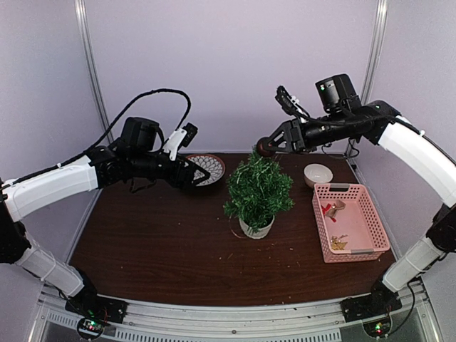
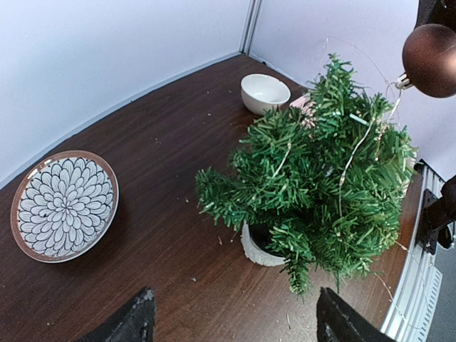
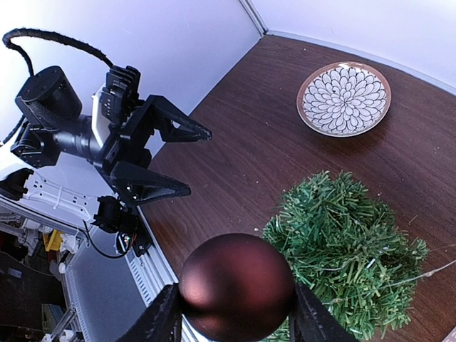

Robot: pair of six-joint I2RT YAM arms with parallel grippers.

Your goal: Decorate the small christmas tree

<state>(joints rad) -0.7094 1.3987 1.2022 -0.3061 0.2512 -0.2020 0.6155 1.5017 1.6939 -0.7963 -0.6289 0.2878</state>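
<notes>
Brown bauble (image 3: 235, 281) in right hand (image 3: 236, 317), near top of small christmas tree (image 1: 258, 189)

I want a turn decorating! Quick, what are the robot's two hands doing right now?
Left gripper: open, holding nothing.
Right gripper: closed on the brown bauble.

Small christmas tree (image 1: 258, 187): bushy, dark green, full of thin shiny needles. Stands straight up in a little round white pot (image 1: 256, 229), near the middle of the dark brown surface (image 1: 157, 242). Thin pale strings (image 2: 354, 153) hang over some branches. Tiny green bits lie on the wood around the pot.
</notes>
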